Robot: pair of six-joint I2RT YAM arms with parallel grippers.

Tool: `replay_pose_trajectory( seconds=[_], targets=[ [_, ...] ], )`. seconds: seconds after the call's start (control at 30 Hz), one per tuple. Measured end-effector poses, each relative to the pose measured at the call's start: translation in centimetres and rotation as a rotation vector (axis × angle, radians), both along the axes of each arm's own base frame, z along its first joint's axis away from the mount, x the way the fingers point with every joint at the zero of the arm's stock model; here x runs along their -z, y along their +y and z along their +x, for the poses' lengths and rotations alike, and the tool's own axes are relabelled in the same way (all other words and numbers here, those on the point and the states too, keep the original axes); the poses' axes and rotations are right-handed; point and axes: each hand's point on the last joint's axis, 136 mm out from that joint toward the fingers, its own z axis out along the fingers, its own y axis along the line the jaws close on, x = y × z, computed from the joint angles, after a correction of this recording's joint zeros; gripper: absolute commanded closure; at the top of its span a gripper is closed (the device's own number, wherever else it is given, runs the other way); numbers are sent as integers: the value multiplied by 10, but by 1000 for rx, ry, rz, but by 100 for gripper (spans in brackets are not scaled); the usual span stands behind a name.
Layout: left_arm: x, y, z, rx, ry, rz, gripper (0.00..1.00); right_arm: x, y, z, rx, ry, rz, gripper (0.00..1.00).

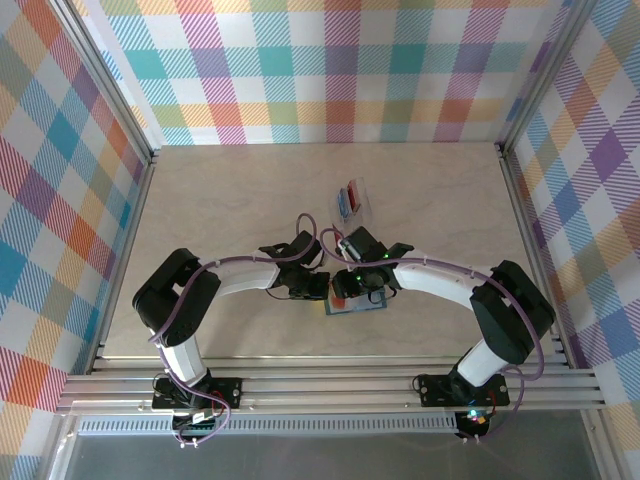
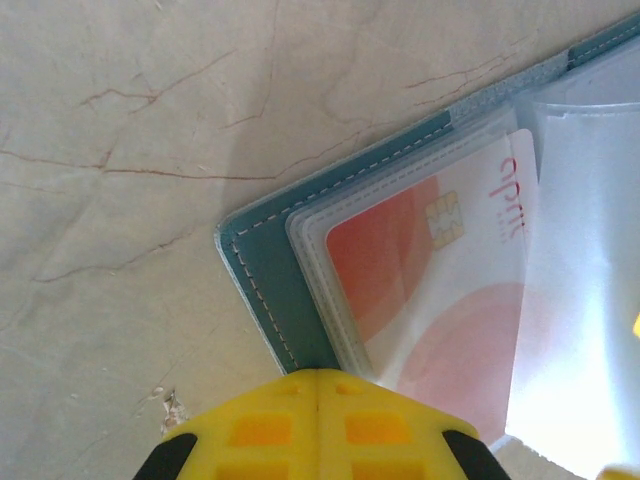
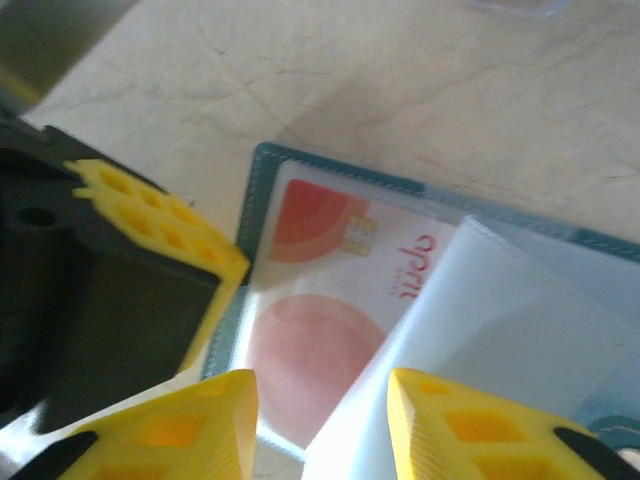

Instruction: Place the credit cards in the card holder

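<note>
Teal card holder (image 2: 262, 275) lies pinned beneath your closed left fingers (image 2: 260, 430), likely so the parted right fingers (image 3: 180, 430) can work its sleeve (image 3: 520, 320).

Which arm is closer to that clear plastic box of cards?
Right. The right arm's wrist sits right beside the clear box, on its near side; the left arm's wrist is farther off to its left.

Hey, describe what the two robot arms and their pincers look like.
Both the left arm and right arm have white links, black joints and a purple cable looped alongside. The left pincer and right pincer have yellow fingers with square recesses on black bodies.
</note>
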Motion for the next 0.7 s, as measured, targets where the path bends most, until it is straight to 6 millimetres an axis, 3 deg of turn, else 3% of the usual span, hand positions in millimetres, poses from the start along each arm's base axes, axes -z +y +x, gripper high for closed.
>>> replay_pose_trajectory(
  seconds=[0.13, 0.4, 0.5, 0.7],
  targets=[
    [0, 0, 0, 0, 4, -1, 97, 0, 5, -9, -26, 48, 43, 51],
    [0, 0, 0, 0, 9, -2, 98, 2, 7, -19, -47, 99, 76, 52],
    [0, 0, 0, 0, 9, -1, 98, -5, 2, -16, -27, 60, 69, 58],
    [0, 0, 0, 0, 10, -1, 98, -21, -22, 6, 84, -17, 62, 54]
  ],
)
